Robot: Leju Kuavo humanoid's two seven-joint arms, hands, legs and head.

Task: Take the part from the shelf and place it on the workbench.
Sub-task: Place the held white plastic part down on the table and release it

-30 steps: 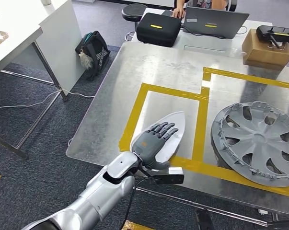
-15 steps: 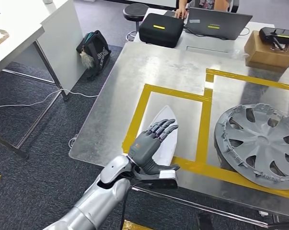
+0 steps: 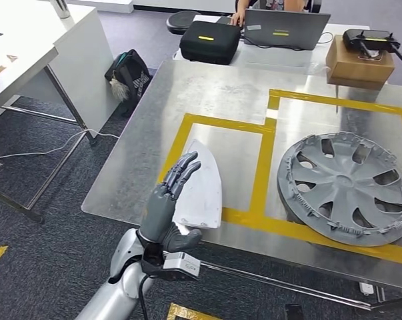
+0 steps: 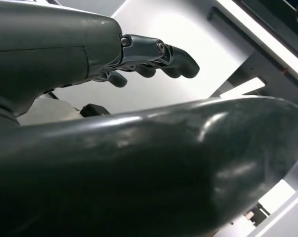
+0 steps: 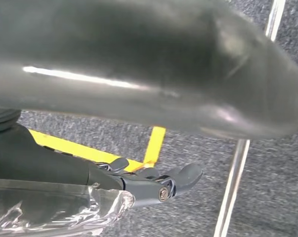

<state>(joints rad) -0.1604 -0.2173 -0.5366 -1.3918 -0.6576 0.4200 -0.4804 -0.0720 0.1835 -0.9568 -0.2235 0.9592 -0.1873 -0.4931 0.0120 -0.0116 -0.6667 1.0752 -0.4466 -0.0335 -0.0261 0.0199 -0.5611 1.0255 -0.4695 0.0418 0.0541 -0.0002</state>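
I am lifting the left hand point(image 3: 169, 195), fingers apart and empty, off the white part point(image 3: 203, 187) lying inside the yellow tape square point(image 3: 263, 157) on the workbench point(image 3: 138, 160); placement looks done. Right hand point(image 5: 140, 185): cannot tell.

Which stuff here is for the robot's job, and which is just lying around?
For the job:
- white part, lying flat in the taped square
- metal workbench
- left hand, fingers spread, holding nothing

Just lying about:
- grey hubcap
- black case
- laptop
- cardboard box
- black bag on the floor
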